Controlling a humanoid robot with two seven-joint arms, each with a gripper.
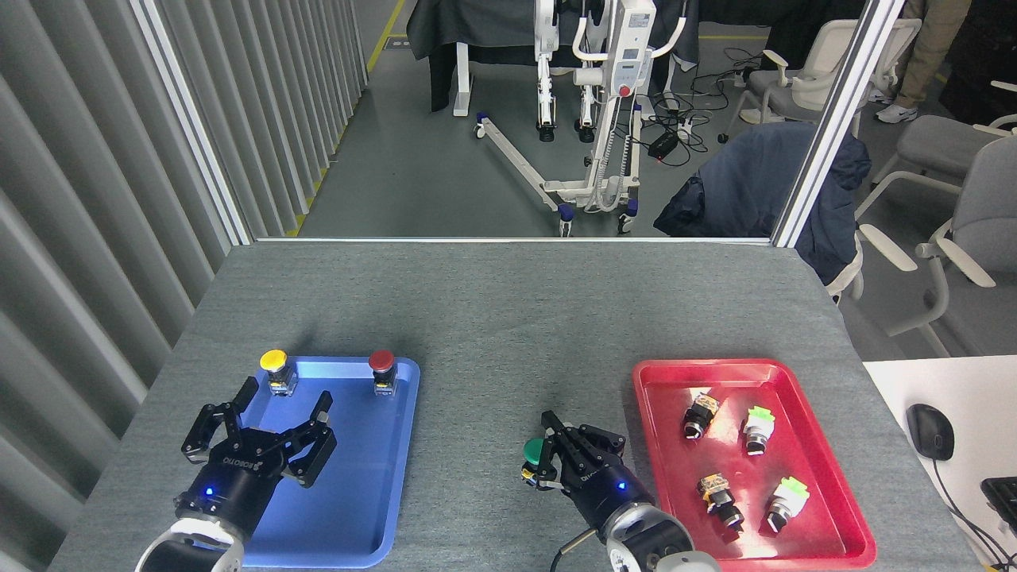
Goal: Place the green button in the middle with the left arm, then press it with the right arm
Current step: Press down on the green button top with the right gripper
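Dark green and dome-capped, the green button [533, 451] stands on the middle [493, 334] of the grey felt-like tabletop, low in the frame just right of centre, between the blue tray [373, 477] and the red tray [659, 381]. Only the left part of its cap and a sliver of its black-and-metal base show; the rest is covered by the right arm's gripper [556, 449], whose dark fingers are drawn together over the cap. Whether they actually touch the cap cannot be told. A blue light glows on its wrist, and the arm is cut off by the bottom edge of the frame.

At lower left, the left arm's gripper [258, 421] hangs over the near left part of the blue tray, fingers spread wide and holding nothing, well apart from the green button. A yellow button [274, 361] and a red button [382, 362] stand at the far edge of the blue tray. In the red tray lie four small switches [759, 425], two lime-topped; their detail is too small to make out.

Bare felt runs from the button to the far table edge in mid-frame. To either side, the gap to each tray rim is narrow. A black mouse [929, 431] rests on a white surface at right.
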